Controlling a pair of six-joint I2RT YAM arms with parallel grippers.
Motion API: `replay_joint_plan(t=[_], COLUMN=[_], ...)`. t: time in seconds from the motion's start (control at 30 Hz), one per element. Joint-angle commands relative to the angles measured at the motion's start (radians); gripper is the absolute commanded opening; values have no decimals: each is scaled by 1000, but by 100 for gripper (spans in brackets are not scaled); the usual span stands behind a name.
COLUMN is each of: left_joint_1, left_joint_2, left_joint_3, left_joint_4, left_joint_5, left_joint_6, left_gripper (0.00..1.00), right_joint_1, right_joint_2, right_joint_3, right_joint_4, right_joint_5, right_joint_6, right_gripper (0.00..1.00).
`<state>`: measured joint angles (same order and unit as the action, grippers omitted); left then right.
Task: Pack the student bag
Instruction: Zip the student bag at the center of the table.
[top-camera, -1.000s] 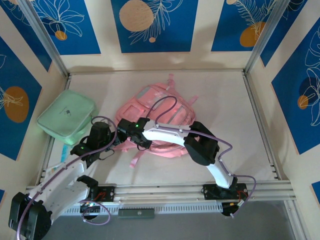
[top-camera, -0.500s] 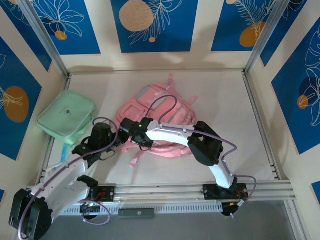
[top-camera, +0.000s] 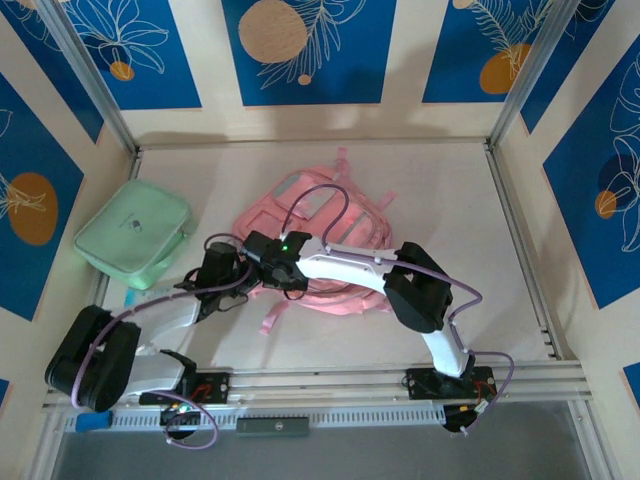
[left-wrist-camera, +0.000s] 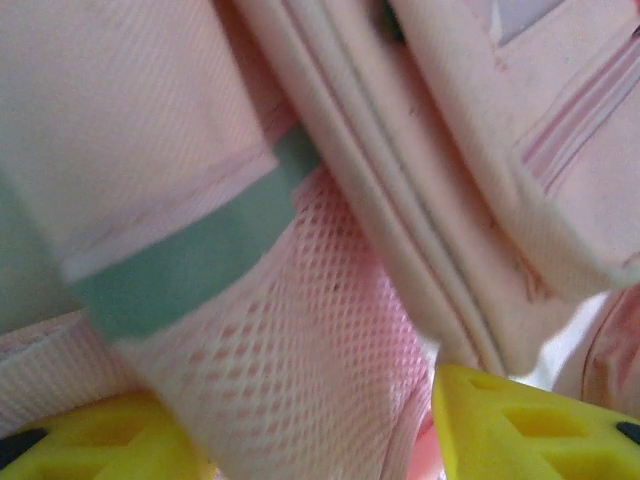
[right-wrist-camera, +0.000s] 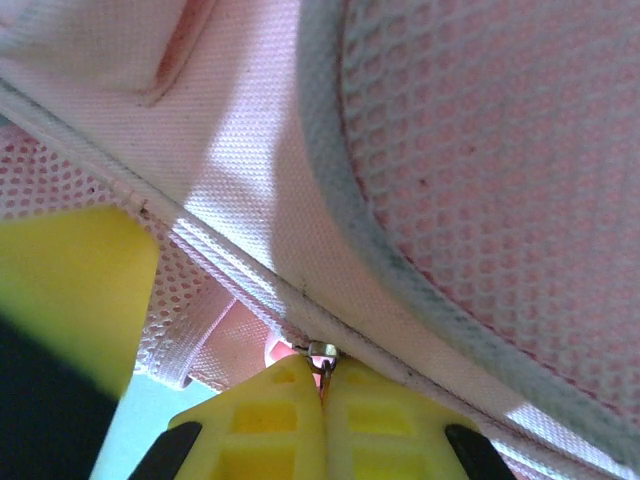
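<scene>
White arm (top-camera: 345, 268) bent, R pincer (right-wrist-camera: 322, 375) on bag (top-camera: 335, 212)

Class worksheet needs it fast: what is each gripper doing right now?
Left gripper: open, student bag's mesh pocket between its jaws.
Right gripper: shut on the bag's zip pull.

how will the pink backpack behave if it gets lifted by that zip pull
Probably floppy and light for its size: the student bag lies flat with soft folds, looking near empty. With the right gripper shut on the zip pull, a tug would more likely slide the zip or drag fabric than lift the bag whole.
</scene>
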<state>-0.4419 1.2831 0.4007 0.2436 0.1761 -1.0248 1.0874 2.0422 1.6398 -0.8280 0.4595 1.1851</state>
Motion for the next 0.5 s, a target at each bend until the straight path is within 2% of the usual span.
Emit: replay_joint_plan(t=[0.0,0.23,0.47], left_joint_1=[-11,-10,-9], left_joint_2=[77,188,216], left_joint_3=[18,74,128], left_joint_4=[115,58,-22], left_joint_5=[-6,-81,-147], left_joint_6=[-49,-58,-22], left_gripper=[59,68,70], right_joint_1=[3,5,3], right_joint_2=[-54,-85,-144], right_joint_3=[-8,-50,-92], right_joint_4=[-23,-55,-113], right_joint_5=[-46,-35,-38], right_joint_6=[-62,-136,-218], right_gripper=[0,0,0])
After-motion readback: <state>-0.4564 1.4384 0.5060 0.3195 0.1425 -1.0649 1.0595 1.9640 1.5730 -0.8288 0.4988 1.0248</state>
